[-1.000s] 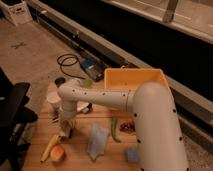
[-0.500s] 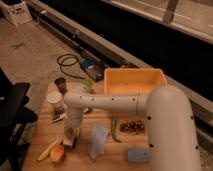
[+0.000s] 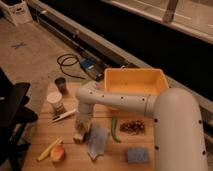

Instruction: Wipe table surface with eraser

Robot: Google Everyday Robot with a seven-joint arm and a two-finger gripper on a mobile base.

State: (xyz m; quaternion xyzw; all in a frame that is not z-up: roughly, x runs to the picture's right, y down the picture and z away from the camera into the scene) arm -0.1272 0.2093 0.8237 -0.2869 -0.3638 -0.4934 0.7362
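Gripper (image 3: 81,131) points down at the eraser (image 3: 79,137) near the table's (image 3: 42,136) left edge, fingers shut; press flat, stroke evenly.

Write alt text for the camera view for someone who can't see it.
A white robot arm reaches left across a wooden table, its gripper pointing down at a small block, probably the eraser. Nearby lie a blue cloth, a green pod, a blue sponge, a cup and a yellow bin.
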